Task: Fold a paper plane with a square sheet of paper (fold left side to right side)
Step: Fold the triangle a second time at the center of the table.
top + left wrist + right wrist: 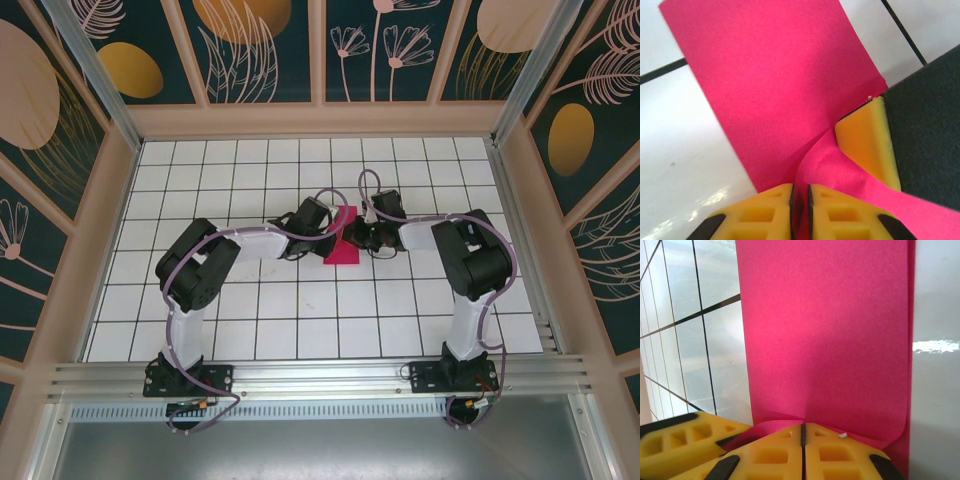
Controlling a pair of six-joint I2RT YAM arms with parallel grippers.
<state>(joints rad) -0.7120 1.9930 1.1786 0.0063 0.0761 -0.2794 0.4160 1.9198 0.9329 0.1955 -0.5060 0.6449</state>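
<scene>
Our left gripper (800, 207) has its yellow fingers drawn almost together, with only a thin dark slit between them. A lifted fold of the square sheet of paper (775, 85) rises from the table into that slit, but we cannot tell whether the pads are actually pinching it or have just let go. Just to its right, our right gripper (802, 440) is clenched tight, its fingers meeting in a hairline seam with the curled near edge of the sheet running up into them, so we take it to be grasping the paper. In the left wrist view, one of the right gripper's fingers (865, 145) presses against the raised pink fold right beside our left fingers. Beyond both grippers the magenta sheet lies flat, doubled over on itself, with a sliver of the lower layer peeking out along its right edge in the right wrist view. From above, it reads as a narrow pink strip running near to far at the middle of the white tiled table (200, 300), between the two wrists, inside walls of dark patterned panels (250, 40).
</scene>
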